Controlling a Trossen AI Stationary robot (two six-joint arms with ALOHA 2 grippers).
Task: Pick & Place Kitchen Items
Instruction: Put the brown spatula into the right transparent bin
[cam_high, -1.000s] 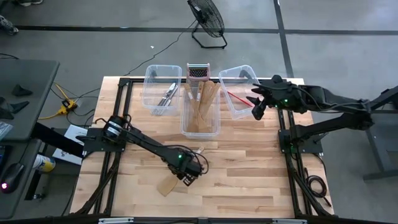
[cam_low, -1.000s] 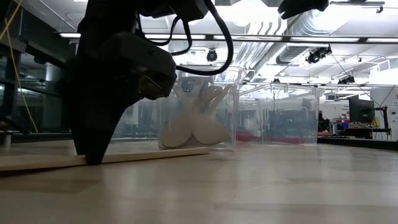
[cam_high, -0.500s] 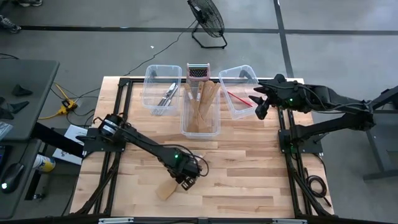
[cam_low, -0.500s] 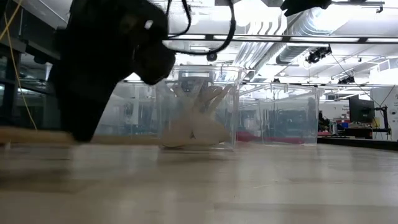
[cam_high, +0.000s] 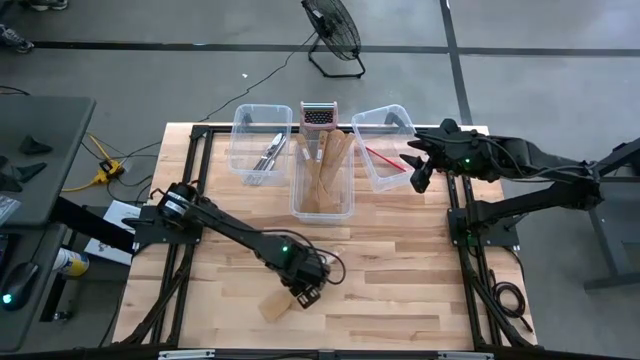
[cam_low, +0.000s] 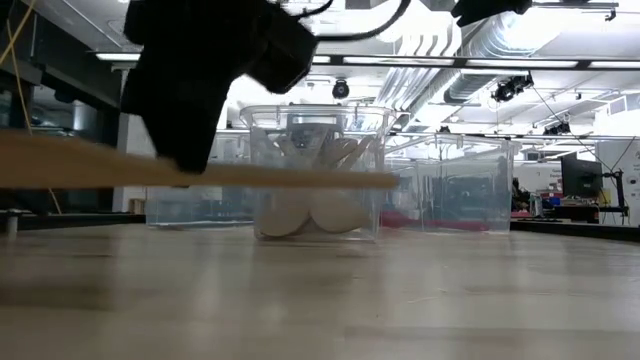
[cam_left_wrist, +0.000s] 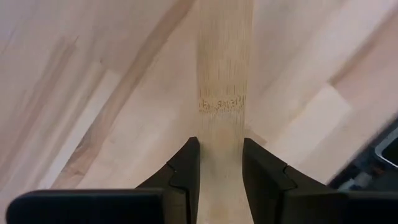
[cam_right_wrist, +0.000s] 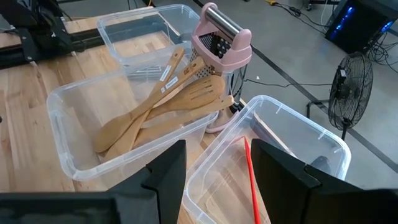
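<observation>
The wooden spatula (cam_high: 275, 303) is clamped by its handle between the closed-down fingers of the left gripper (cam_high: 306, 292), held clear above the table (cam_high: 400, 280) near its front edge. The right gripper (cam_high: 417, 172) hovers half open and empty over the right bin (cam_high: 385, 120).

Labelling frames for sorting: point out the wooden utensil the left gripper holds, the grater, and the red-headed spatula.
Wooden utensil (cam_left_wrist: 224, 81), left wrist view: on its flat handle, ahead of the fingers.
Grater (cam_right_wrist: 222, 38), right wrist view: on its pink top.
Red-headed spatula (cam_right_wrist: 250, 177), right wrist view: on its thin red handle.
</observation>
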